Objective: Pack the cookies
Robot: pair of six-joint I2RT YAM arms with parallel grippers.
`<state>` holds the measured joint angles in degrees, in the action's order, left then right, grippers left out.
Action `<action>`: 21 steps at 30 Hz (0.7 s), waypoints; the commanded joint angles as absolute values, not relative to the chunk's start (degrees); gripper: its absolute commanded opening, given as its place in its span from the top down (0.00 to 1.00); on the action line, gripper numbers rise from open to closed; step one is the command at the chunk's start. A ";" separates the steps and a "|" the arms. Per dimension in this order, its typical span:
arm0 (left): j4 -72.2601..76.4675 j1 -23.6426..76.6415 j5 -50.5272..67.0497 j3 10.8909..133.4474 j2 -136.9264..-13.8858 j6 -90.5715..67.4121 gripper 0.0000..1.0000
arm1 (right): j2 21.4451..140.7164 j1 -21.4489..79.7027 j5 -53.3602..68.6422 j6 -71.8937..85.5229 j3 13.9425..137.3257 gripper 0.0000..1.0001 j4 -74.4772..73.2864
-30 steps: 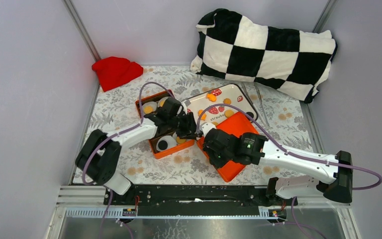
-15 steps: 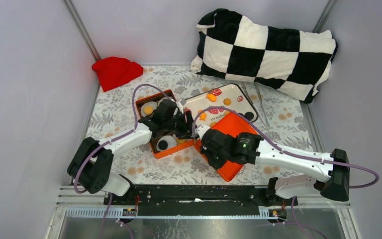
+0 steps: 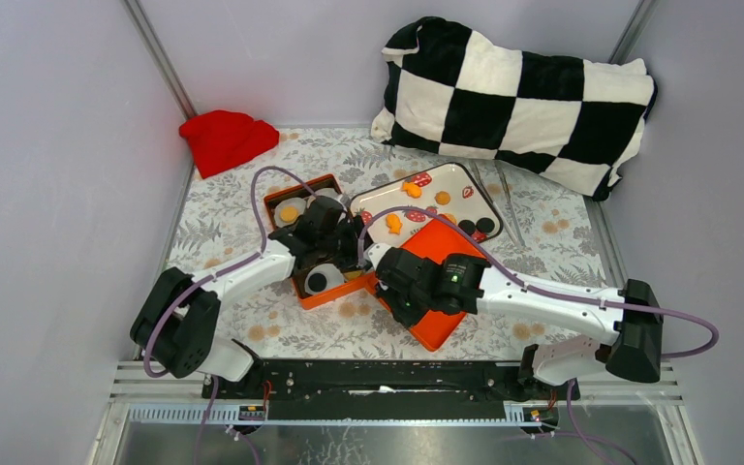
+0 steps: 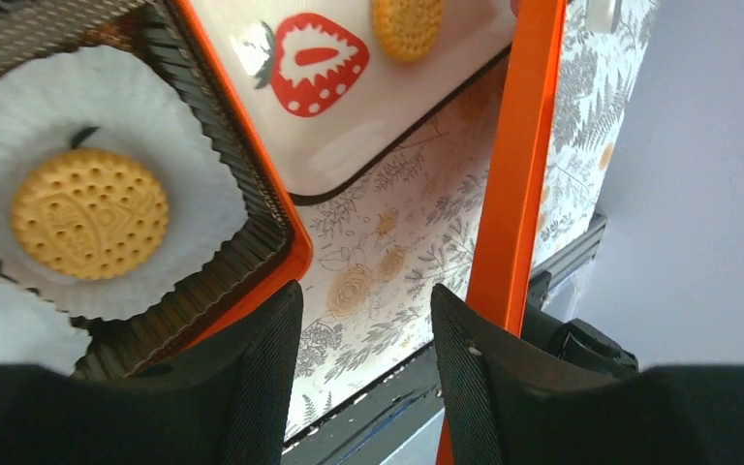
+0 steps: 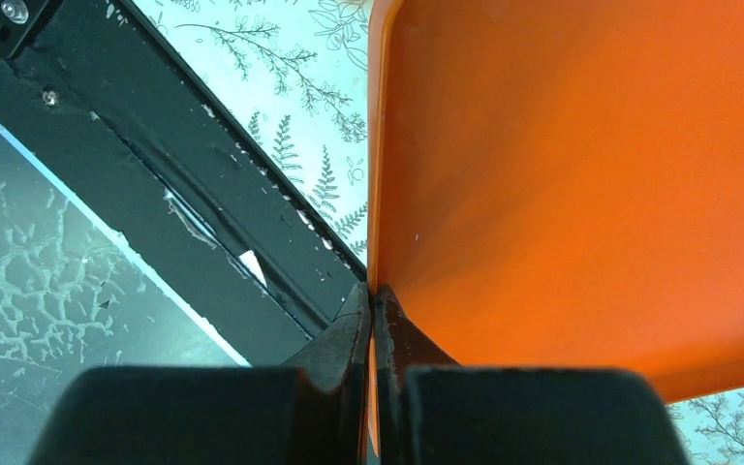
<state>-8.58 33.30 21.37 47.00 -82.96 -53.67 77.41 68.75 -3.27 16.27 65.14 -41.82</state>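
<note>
Our left gripper (image 4: 363,302) hangs half open, empty, over the box (image 4: 252,165) corner; one cookie (image 4: 90,213) sits in a liner (image 4: 186,145) inside the box. Our right gripper (image 5: 373,305) pinches the lid (image 5: 581,174) edge beside the box. For the cookies (image 3: 443,198) on the tray (image 4: 446,77) beyond the box, we should clear the lid first

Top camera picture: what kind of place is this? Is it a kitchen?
Probably a robot practice booth, not a kitchen. Plain grey walls close in a small table, the left arm and right arm are bolted to a metal rail, and a checkered pillow and red hat lie about.
</note>
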 commanded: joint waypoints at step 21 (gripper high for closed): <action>-13.06 31.99 23.09 46.93 -78.40 -48.27 0.43 | 76.94 69.16 -5.79 13.48 69.74 1.00 -36.46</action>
<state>-12.27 32.18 21.91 49.34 -79.99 -51.46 80.51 68.75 -2.98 15.20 66.92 -37.95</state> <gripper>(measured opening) 0.576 0.017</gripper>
